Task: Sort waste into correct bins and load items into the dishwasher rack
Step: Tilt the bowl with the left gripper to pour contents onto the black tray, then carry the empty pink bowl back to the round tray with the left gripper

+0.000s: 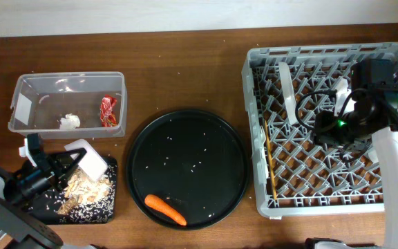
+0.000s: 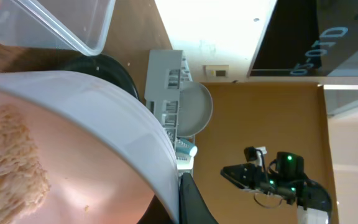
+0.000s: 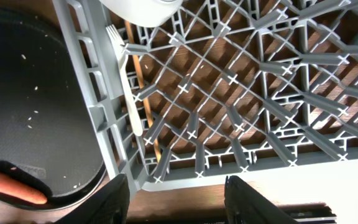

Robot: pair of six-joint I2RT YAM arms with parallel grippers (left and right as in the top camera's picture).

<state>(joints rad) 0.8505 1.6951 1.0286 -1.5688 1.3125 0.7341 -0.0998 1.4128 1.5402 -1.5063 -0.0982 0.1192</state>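
Observation:
My left gripper (image 1: 71, 164) is shut on the rim of a white bowl (image 1: 88, 158), which is tipped over the shallow black tray (image 1: 95, 214). Beige food scraps (image 1: 81, 188) lie in that tray. In the left wrist view the bowl (image 2: 92, 124) fills the lower left of the frame, scraps (image 2: 5, 155) cling inside it, and my left gripper (image 2: 179, 202) pinches its rim. The clear tub (image 1: 19, 104) holds a red wrapper (image 1: 108, 109) and a white tissue wad (image 1: 69, 122). My right gripper (image 1: 340, 128) hangs open over the grey rack (image 1: 254, 69). A plate (image 1: 287, 90), chopsticks (image 1: 269, 159) and a fork (image 3: 126, 81) sit in the rack.
The large round black tray (image 1: 188, 149) lies between the bins and the rack, with an orange carrot (image 1: 165, 209) near its front edge. In the right wrist view, my right gripper (image 3: 178, 202) is over the rack's near wall (image 3: 241, 171), with the carrot (image 3: 11, 186) at the lower left.

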